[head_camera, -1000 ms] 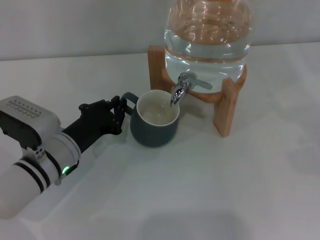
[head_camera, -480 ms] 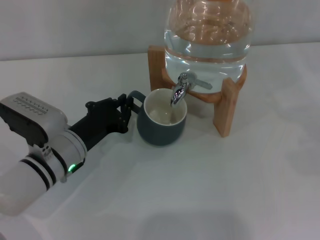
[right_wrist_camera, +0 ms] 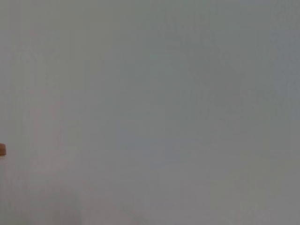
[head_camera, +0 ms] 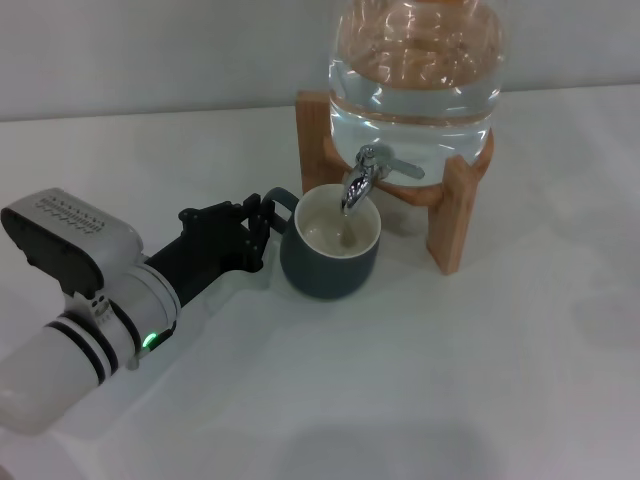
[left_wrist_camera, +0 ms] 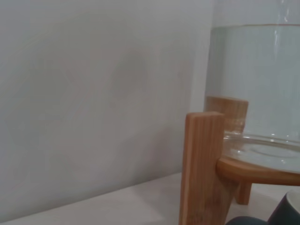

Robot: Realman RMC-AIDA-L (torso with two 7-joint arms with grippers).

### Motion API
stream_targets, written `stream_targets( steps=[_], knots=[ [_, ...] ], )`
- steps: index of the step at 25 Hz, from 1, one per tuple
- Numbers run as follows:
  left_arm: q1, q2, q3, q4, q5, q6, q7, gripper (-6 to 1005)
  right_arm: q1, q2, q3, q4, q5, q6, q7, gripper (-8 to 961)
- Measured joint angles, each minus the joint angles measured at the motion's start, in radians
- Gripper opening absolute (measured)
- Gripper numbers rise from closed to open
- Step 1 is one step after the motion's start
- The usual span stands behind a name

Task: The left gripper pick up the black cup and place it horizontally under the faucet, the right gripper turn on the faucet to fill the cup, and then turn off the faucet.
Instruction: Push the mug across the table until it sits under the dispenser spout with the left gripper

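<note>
- Currently: cup (head_camera: 330, 262) upright on the tabletop under the faucet (head_camera: 362, 178), toward the far edge.
- Left gripper (head_camera: 262, 218): clamped on the cup's handle.
- Handling, judged: rigid, glazed, breakable; handle gives the firmest hold.

A water jar (head_camera: 415, 70) rests on a wooden stand (head_camera: 455, 215).

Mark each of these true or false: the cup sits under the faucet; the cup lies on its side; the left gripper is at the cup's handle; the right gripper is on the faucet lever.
1. The black cup sits under the faucet. True.
2. The cup lies on its side. False: it stands upright, mouth up.
3. The left gripper is at the cup's handle. True.
4. The right gripper is on the faucet lever. False: no right gripper appears in any view.
</note>
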Motion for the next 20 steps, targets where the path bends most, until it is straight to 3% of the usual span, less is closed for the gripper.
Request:
stream_targets(
  steps=[20],
  knots=[
    [-0.046, 0.000, 0.000, -0.024, 0.037, 0.044, 0.000, 135, 0.002, 0.002, 0.000, 0.000, 0.000, -0.001, 0.000, 839]
  ],
)
